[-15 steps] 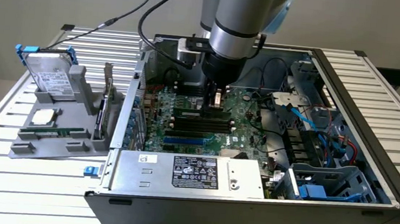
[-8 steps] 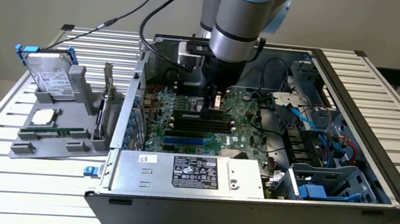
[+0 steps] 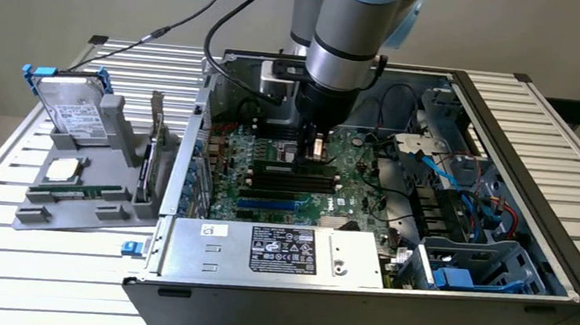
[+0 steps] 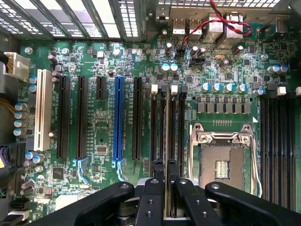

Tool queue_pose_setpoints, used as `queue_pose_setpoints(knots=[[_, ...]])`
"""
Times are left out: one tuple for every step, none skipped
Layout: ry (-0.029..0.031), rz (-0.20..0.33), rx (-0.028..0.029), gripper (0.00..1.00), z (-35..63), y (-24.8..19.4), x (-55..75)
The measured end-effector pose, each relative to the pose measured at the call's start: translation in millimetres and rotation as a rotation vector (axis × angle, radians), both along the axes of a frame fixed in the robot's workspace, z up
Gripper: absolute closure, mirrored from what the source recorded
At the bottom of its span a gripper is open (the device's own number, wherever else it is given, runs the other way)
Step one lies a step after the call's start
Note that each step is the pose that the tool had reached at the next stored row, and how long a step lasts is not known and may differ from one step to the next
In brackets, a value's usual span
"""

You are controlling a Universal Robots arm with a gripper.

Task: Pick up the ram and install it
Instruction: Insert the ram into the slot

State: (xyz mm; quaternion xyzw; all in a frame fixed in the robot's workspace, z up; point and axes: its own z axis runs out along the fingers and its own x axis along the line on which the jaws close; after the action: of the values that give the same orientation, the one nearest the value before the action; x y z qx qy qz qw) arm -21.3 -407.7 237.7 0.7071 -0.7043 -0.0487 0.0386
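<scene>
Green ram (image 4: pixel 168 132), pinched edge-on in the nearly closed tool (image 4: pixel 168 197) above the black memory slots (image 4: pixel 155 127) at the exterior view's centre, wants keeping square over one slot and pressing down evenly.

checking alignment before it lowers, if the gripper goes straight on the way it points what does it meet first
Most likely the black memory slots beside the empty cpu socket: the ram, clamped in the gripper, hangs edge-on over them. Which slot is hard to tell.
</scene>
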Motion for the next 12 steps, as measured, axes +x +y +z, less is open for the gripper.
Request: queue_pose_setpoints(knots=[[0.0000,0.000,-0.0008,0.86,0.0,-0.1,0.1],[0.0000,0.000,-0.0019,0.86,0.1,-0.3,0.2],[0.0000,0.000,-0.0034,0.86,0.1,-0.4,0.2],[0.0000,0.000,-0.0052,0.86,0.1,-0.5,0.3],[0.0000,0.000,-0.0069,0.86,0.0,-0.7,0.3],[0.0001,0.000,-0.0086,0.86,0.0,-0.9,0.5],[0.0000,0.000,-0.0102,0.86,0.0,-1.0,0.6],[0.0000,0.000,-0.0122,0.86,0.0,-1.1,0.8],[-0.0001,0.000,-0.0142,0.86,0.0,-1.2,0.9],[-0.0002,0.000,-0.0166,0.86,0.0,-1.3,1.0],[-0.0005,0.000,-0.0189,0.86,-0.1,-1.4,1.1],[-0.0008,0.000,-0.0212,0.86,-0.2,-1.4,1.1]])
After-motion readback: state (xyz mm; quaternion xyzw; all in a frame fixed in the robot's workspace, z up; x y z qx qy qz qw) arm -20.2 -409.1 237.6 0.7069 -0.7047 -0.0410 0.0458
